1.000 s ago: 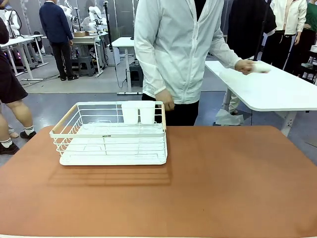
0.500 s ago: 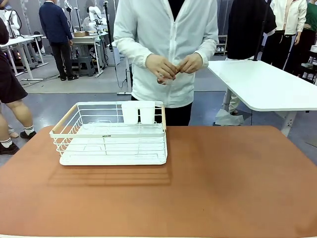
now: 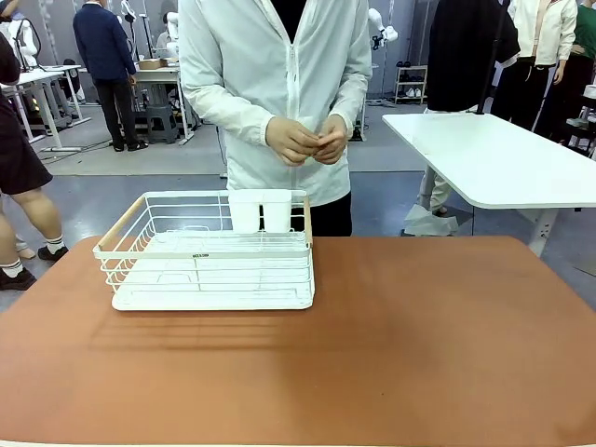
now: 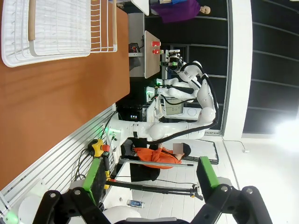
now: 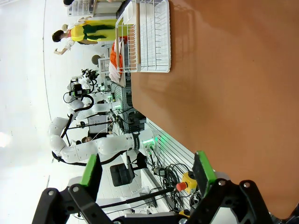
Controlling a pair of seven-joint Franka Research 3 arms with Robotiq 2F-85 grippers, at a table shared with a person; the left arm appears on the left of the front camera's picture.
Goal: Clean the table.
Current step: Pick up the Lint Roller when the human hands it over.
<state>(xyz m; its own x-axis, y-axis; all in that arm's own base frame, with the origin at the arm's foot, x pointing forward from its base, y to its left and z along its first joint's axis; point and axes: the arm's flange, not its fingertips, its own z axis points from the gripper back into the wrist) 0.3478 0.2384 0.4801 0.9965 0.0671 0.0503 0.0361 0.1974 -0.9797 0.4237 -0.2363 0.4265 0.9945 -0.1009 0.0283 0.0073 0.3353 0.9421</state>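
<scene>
Over on the left, the robot's left hand (image 4: pixel 151 179) has its green-padded fingers (image 4: pixel 96 179) spread wide, with nothing between them. From its wrist camera, the terracotta desk (image 4: pixel 56 98) fills the upper left corner. The desk's near edge runs well clear of the fingertips, so the hand hangs off the desk's side rather than over its top.

On the left half of the desk (image 3: pixel 419 345) stands a white wire dish rack (image 3: pixel 209 251) on its tray, with wooden side handles. Two white holders (image 3: pixel 261 210) are tucked against its far rail. Just behind the rack, at the far edge of the desk, a person (image 3: pixel 275 74) in a pale zipped jacket stands with the person's hands (image 3: pixel 307 140) brought together at the waist, fingers touching. I cannot tell whether they hold anything.

Further right, beyond the desk, is a white table (image 3: pixel 503 163).

The robot's right hand (image 5: pixel 146 170) is also splayed wide and holds nothing. In its wrist view the desk (image 5: pixel 224 102) spreads across the right side, its edge passing close by one green pad, and the dish rack (image 5: pixel 149 37) is well apart at the top.
</scene>
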